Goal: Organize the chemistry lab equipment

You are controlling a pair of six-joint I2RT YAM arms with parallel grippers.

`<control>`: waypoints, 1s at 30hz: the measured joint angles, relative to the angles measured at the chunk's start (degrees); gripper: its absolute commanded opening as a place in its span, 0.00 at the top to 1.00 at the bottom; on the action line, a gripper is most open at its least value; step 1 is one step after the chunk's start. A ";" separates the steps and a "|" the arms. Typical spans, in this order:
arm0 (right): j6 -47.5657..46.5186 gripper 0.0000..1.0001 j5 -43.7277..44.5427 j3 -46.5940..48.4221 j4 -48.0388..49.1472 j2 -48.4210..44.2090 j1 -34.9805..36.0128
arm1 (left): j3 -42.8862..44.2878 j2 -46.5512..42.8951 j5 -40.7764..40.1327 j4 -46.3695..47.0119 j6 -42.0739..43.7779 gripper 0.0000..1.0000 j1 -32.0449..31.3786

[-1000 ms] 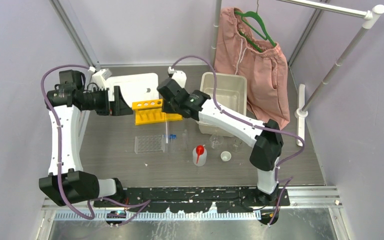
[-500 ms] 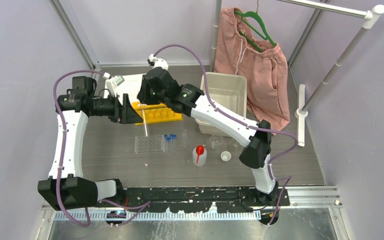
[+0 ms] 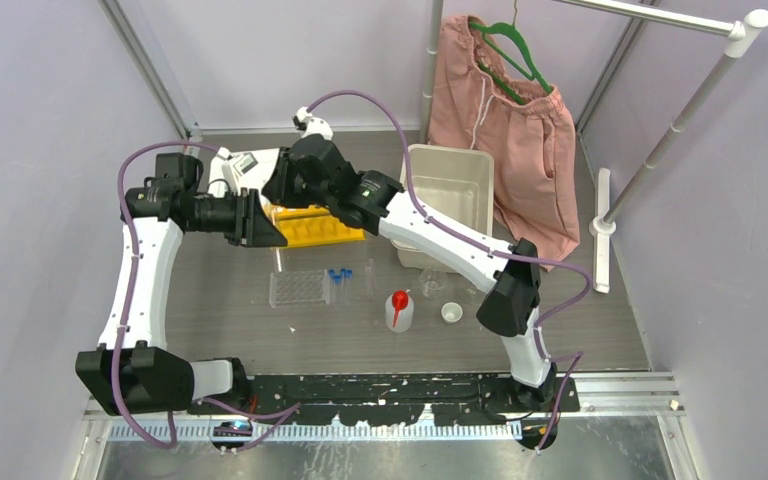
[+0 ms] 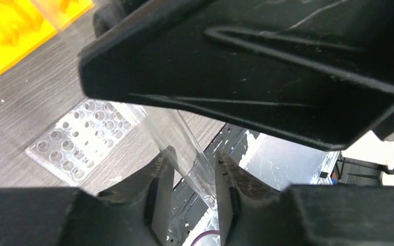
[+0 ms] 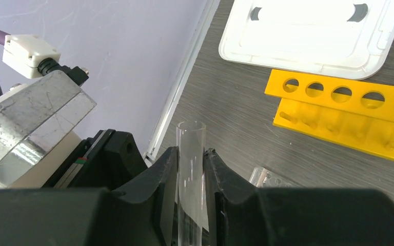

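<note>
You have the glass tube (image 5: 191, 143) between both grippers at once. The right gripper (image 5: 191, 156) is clamped on it just under its open mouth. The left gripper (image 4: 194, 171) has a finger close on each side, lower down the same tube. From its wrist view you cannot tell whether those fingers press or only flank it.

Seen from above, the tube's long axis runs roughly 12 to 6 o'clock, and its free lower end shows at 6 o'clock below the left gripper.

The yellow rack (image 3: 322, 228) lies on the table just beside the left gripper, at about 3 o'clock from it. It is at about 5 o'clock from the right gripper, whose fingers are by the rack's left end. Both are near, the right probably nearer. Whichever arm carries the tube to a hole will likely need the other to let go first.

Your count:
- one yellow rack, five holes showing in the right wrist view before the row runs off the edge
- one clear grid tray (image 3: 297, 288)
- one red-spouted bottle (image 3: 398, 308)
- one white cup (image 3: 450, 312)
- one tube in hand
- two or three blue-capped tubes (image 3: 338, 273), too small to be sure
- some clear glassware (image 3: 432, 284), half hidden by the right arm, so uncounted
</note>
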 measured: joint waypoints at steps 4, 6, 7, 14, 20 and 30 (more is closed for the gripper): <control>0.55 0.87 0.33 -1.38 1.44 -0.46 0.00 | -0.70 0.07 -1.68 0.31 -0.44 0.89 0.48; 0.50 0.69 0.52 -1.99 1.31 -1.18 0.00 | -1.31 0.22 -2.67 0.72 -0.55 0.95 0.85; 0.48 0.58 0.72 -2.12 1.25 -1.33 0.00 | -1.33 0.22 -2.73 0.87 -0.50 0.98 0.81; 0.74 0.43 -0.26 -1.18 -4.15 -1.36 -1.16 | -1.33 -0.15 -2.91 1.11 1.97 1.00 0.04; -0.50 0.51 -8.31 2.19 -9.29 -0.98 -3.21 | -1.33 -0.85 -3.02 0.98 6.34 1.00 -0.24; -2.82 0.61 -17.66 8.98 -14.27 2.51 -3.54 | -1.36 -1.44 -4.76 0.87 9.33 1.00 -0.46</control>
